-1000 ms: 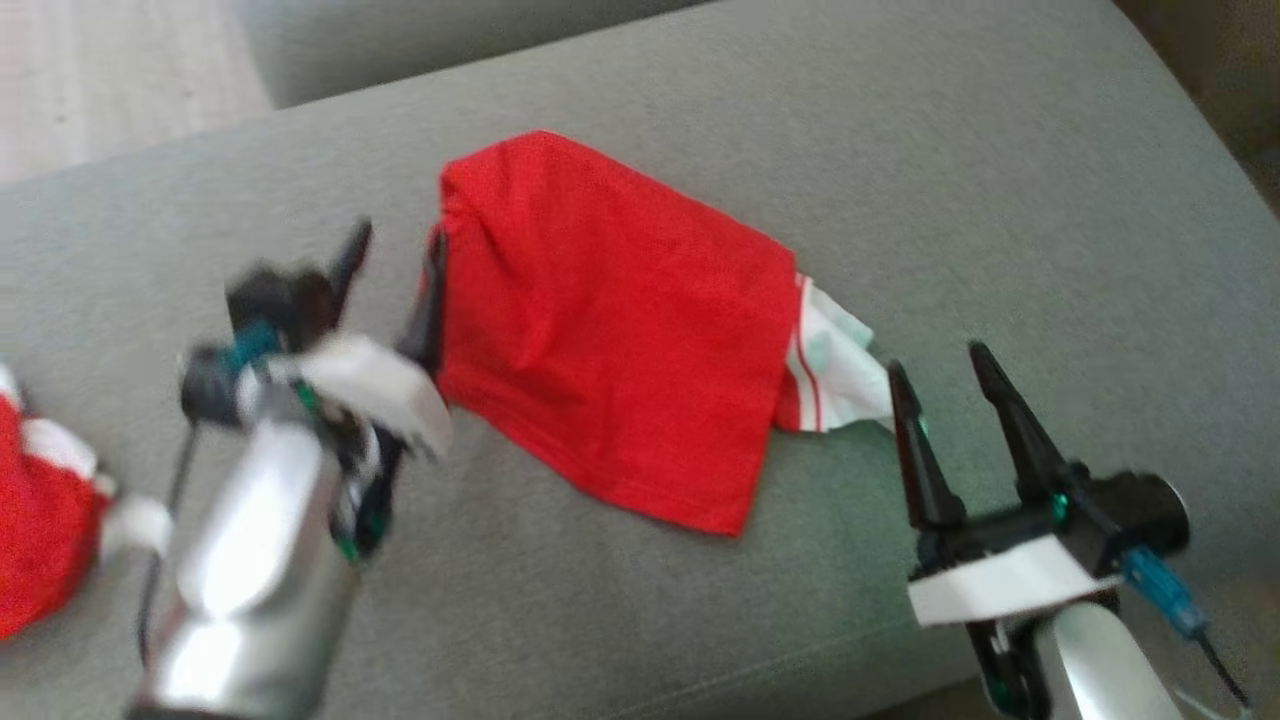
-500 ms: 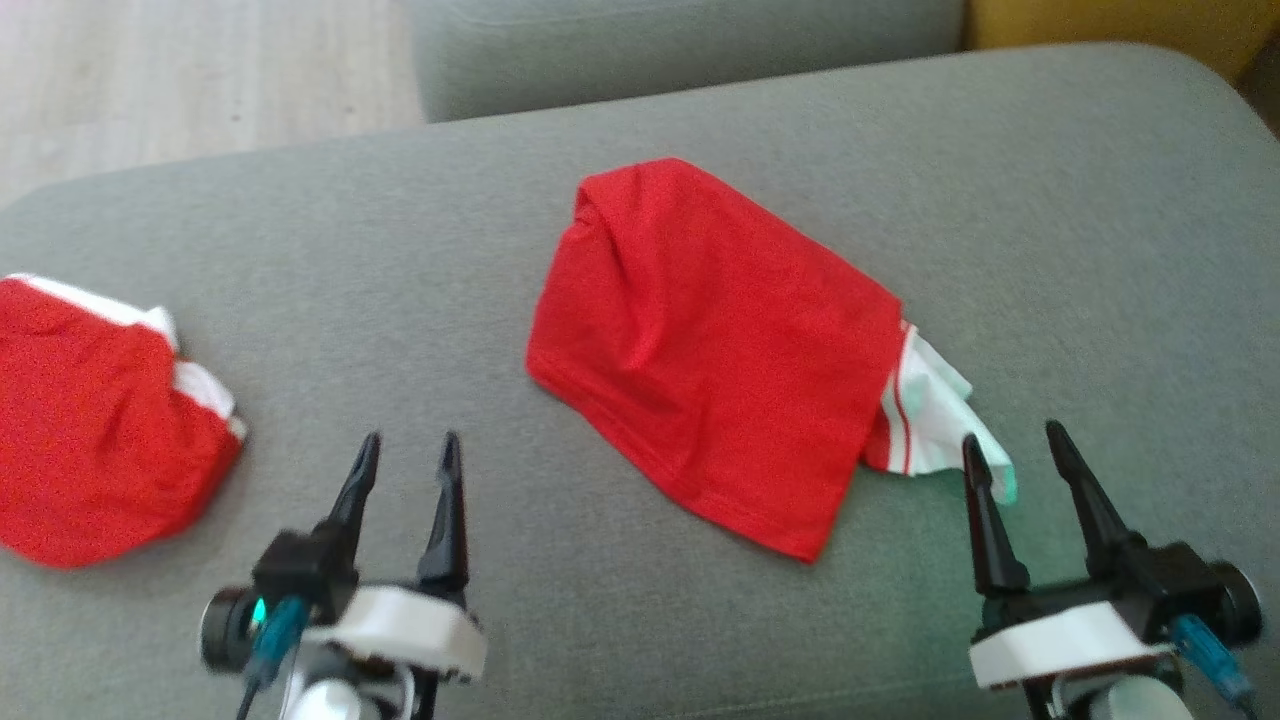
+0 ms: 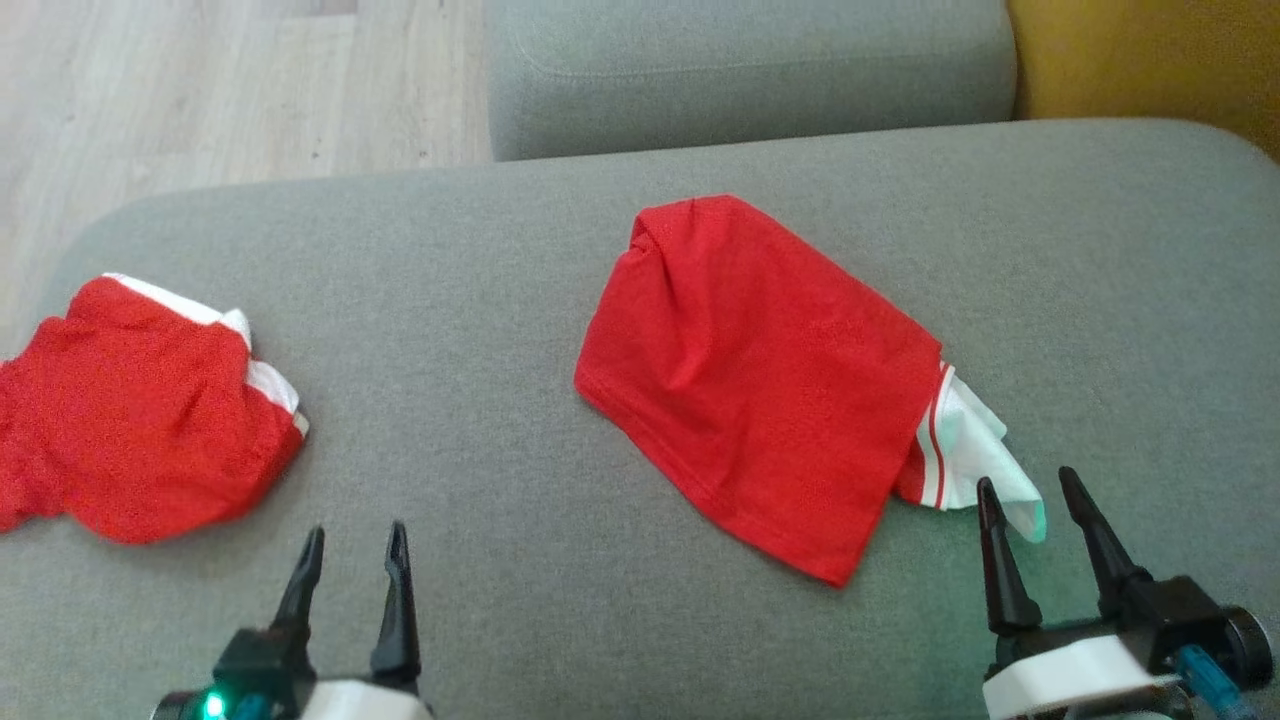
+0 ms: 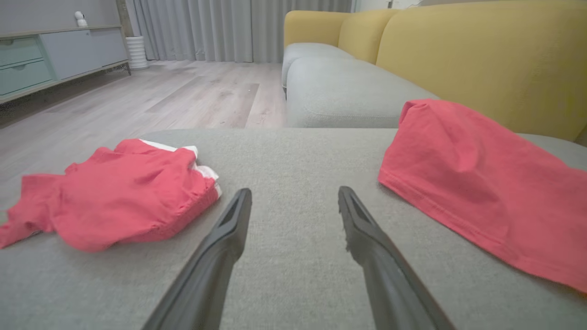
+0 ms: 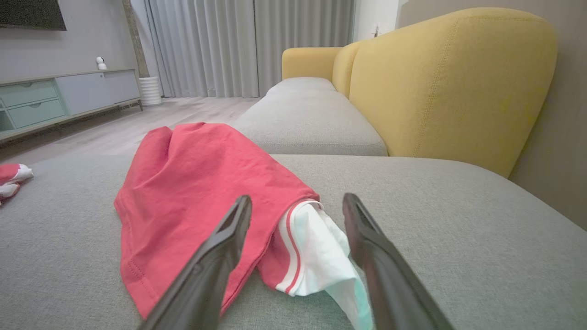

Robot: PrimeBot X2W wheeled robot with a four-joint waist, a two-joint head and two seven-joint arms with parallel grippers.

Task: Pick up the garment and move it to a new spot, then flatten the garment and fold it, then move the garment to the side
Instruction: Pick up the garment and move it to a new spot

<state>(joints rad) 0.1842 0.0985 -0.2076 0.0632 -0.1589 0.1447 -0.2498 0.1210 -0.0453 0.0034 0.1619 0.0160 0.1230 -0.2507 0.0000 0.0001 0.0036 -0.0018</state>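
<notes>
A folded red garment [image 3: 760,370] lies on the grey sofa seat [image 3: 500,250], right of centre, with a white, red-striped sleeve [image 3: 975,460] poking out at its lower right. The same folded garment [image 4: 481,183] [image 5: 202,192] appears in both wrist views. My right gripper [image 3: 1030,490] [image 5: 297,201] is open just below the sleeve [image 5: 321,252], its fingertips close to the cloth, holding nothing. At the lower left my left gripper [image 3: 352,540] [image 4: 294,195] is open over bare cushion, between the two red garments.
A second red and white garment [image 3: 140,410] [image 4: 119,192] lies crumpled near the seat's left edge. Another grey cushion [image 3: 750,70] sits behind, a yellow backrest [image 5: 449,82] to the right, wooden floor [image 3: 200,90] to the far left.
The head camera has shifted, so the scene sits further right and lower. My left gripper pulled back from the folded garment's left edge to the lower left, open and empty. The right gripper stays by the sleeve.
</notes>
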